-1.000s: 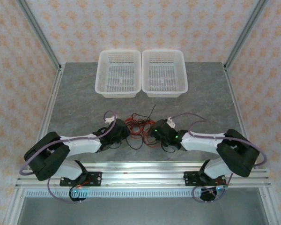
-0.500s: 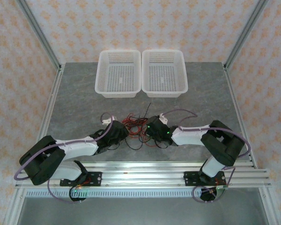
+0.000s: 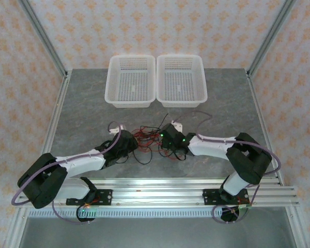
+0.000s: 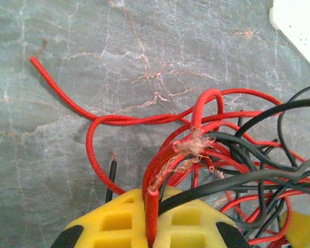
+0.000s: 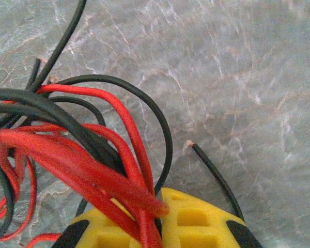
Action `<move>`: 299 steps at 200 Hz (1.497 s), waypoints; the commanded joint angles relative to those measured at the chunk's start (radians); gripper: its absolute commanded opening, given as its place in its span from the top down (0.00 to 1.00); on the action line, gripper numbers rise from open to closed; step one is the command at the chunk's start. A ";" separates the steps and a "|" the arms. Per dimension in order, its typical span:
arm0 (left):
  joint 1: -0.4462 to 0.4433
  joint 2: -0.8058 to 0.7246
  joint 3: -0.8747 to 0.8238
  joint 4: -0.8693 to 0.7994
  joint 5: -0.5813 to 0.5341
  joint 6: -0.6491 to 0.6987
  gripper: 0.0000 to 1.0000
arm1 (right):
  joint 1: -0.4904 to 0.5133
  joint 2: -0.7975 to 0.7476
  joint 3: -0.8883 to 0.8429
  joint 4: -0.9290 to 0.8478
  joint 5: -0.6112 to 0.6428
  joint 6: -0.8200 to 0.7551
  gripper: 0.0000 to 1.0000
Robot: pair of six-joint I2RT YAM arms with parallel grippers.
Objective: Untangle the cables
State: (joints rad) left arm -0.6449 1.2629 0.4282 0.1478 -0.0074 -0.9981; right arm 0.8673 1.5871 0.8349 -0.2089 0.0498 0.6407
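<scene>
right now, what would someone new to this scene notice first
A knot of red and black cables sits mid-table, with the left hand and the right hand each shut on strands from opposite sides. Behind it two white baskets stand side by side at the far end of the grey table. In the left wrist view, a frayed, fuzzy patch on a red strand stands out.

Red and black cables [image 3: 147, 136], one tangled clump, on grey table [image 3: 82, 103]

white-and-black arms [image 3: 82, 161], lilac cables [image 3: 201, 113] — yellow tool pads [image 4: 186, 223].
</scene>
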 commanded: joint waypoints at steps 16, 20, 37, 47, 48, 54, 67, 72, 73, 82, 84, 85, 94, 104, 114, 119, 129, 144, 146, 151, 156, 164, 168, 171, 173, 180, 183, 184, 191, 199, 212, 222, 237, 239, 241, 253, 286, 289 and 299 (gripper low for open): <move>0.016 -0.062 0.123 -0.241 -0.085 0.165 1.00 | -0.011 0.040 0.124 -0.339 0.275 -0.328 1.00; 0.016 -0.068 0.136 -0.266 -0.099 0.176 1.00 | -0.012 0.044 0.133 -0.357 0.304 -0.341 1.00; 0.016 -0.097 0.182 -0.360 -0.148 0.214 1.00 | -0.012 0.054 0.157 -0.408 0.406 -0.390 1.00; 0.017 -0.115 0.204 -0.404 -0.174 0.232 1.00 | -0.012 0.056 0.163 -0.424 0.446 -0.424 1.00; 0.017 -0.116 0.206 -0.409 -0.176 0.234 1.00 | -0.013 0.057 0.164 -0.425 0.451 -0.426 1.00; 0.017 -0.125 0.218 -0.431 -0.191 0.241 1.00 | -0.012 0.057 0.167 -0.433 0.473 -0.444 1.00; 0.017 -0.142 0.241 -0.482 -0.221 0.252 1.00 | -0.011 0.055 0.171 -0.442 0.518 -0.483 1.00; 0.017 -0.147 0.248 -0.495 -0.231 0.256 1.00 | -0.008 0.052 0.171 -0.441 0.533 -0.502 1.00; 0.017 -0.149 0.249 -0.499 -0.232 0.257 1.00 | -0.007 0.053 0.171 -0.441 0.535 -0.504 1.00; 0.017 -0.156 0.259 -0.517 -0.240 0.263 1.00 | -0.001 0.047 0.170 -0.438 0.563 -0.541 1.00; 0.017 -0.157 0.262 -0.521 -0.241 0.264 1.00 | 0.000 0.045 0.169 -0.437 0.572 -0.551 1.00; 0.017 -0.158 0.263 -0.522 -0.242 0.265 1.00 | 0.000 0.045 0.169 -0.437 0.572 -0.551 1.00; 0.018 -0.159 0.271 -0.536 -0.245 0.271 1.00 | 0.007 0.041 0.168 -0.433 0.601 -0.588 1.00; 0.017 -0.156 0.277 -0.547 -0.249 0.277 1.00 | 0.020 0.036 0.163 -0.427 0.640 -0.631 1.00; 0.017 -0.146 0.286 -0.559 -0.251 0.283 1.00 | 0.029 0.037 0.159 -0.423 0.676 -0.669 1.00; 0.017 -0.141 0.288 -0.563 -0.251 0.285 1.00 | 0.031 0.038 0.157 -0.421 0.691 -0.684 1.00; 0.017 -0.127 0.289 -0.568 -0.245 0.289 0.97 | 0.035 0.042 0.151 -0.408 0.728 -0.704 1.00; 0.017 -0.104 0.286 -0.561 -0.230 0.296 0.91 | 0.036 0.050 0.142 -0.396 0.762 -0.715 1.00; 0.017 -0.102 0.284 -0.561 -0.228 0.297 0.90 | 0.038 0.052 0.140 -0.394 0.768 -0.716 1.00; 0.017 -0.094 0.284 -0.559 -0.223 0.299 0.88 | 0.040 0.059 0.133 -0.389 0.786 -0.717 1.00; 0.016 -0.086 0.283 -0.559 -0.221 0.299 0.84 | 0.041 0.065 0.128 -0.387 0.802 -0.718 1.00; 0.016 -0.075 0.281 -0.559 -0.219 0.300 0.78 | 0.042 0.078 0.124 -0.387 0.820 -0.714 1.00; 0.016 -0.072 0.282 -0.559 -0.220 0.299 0.75 | 0.042 0.088 0.125 -0.389 0.826 -0.709 1.00; 0.016 -0.068 0.281 -0.559 -0.221 0.299 0.73 | 0.042 0.093 0.125 -0.390 0.831 -0.705 1.00; 0.016 -0.066 0.281 -0.559 -0.221 0.299 0.71 | 0.042 0.098 0.127 -0.392 0.833 -0.701 1.00; 0.017 -0.060 0.281 -0.558 -0.221 0.297 0.66 | 0.042 0.114 0.131 -0.399 0.834 -0.689 1.00; 0.016 -0.059 0.282 -0.557 -0.222 0.297 0.64 | 0.042 0.119 0.134 -0.402 0.834 -0.685 1.00; 0.016 -0.059 0.281 -0.557 -0.222 0.297 0.63 | 0.041 0.123 0.135 -0.405 0.832 -0.683 1.00; 0.016 -0.056 0.283 -0.554 -0.223 0.297 0.58 | 0.042 0.138 0.140 -0.411 0.824 -0.673 0.99; 0.016 -0.057 0.285 -0.552 -0.222 0.296 0.54 | 0.042 0.153 0.145 -0.420 0.816 -0.659 0.93; 0.016 -0.064 0.287 -0.551 -0.219 0.293 0.51 | 0.042 0.166 0.153 -0.437 0.806 -0.640 0.83; 0.016 -0.074 0.288 -0.550 -0.219 0.291 0.50 | 0.042 0.164 0.158 -0.448 0.798 -0.618 0.75; 0.016 -0.093 0.295 -0.559 -0.217 0.291 0.49 | 0.041 0.136 0.165 -0.467 0.779 -0.589 0.64; 0.016 -0.096 0.296 -0.561 -0.216 0.292 0.49 | 0.042 0.131 0.165 -0.471 0.776 -0.584 0.63; 0.016 -0.099 0.299 -0.565 -0.216 0.292 0.49 | 0.041 0.125 0.166 -0.473 0.772 -0.580 0.62; 0.014 -0.116 0.310 -0.586 -0.213 0.292 0.48 | 0.042 0.079 0.170 -0.491 0.736 -0.549 0.54; -0.008 -0.167 0.340 -0.619 -0.193 0.297 0.39 | 0.041 -0.119 0.166 -0.494 0.564 -0.457 0.35; -0.012 -0.170 0.344 -0.620 -0.189 0.297 0.38 | 0.041 -0.141 0.165 -0.490 0.541 -0.448 0.34; -0.022 -0.175 0.353 -0.624 -0.181 0.297 0.37 | 0.033 -0.212 0.159 -0.468 0.466 -0.414 0.31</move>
State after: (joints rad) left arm -0.6445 1.1202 0.7330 -0.4286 -0.1879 -0.7055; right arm 0.9131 1.5425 0.9867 -0.6682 0.6662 0.1131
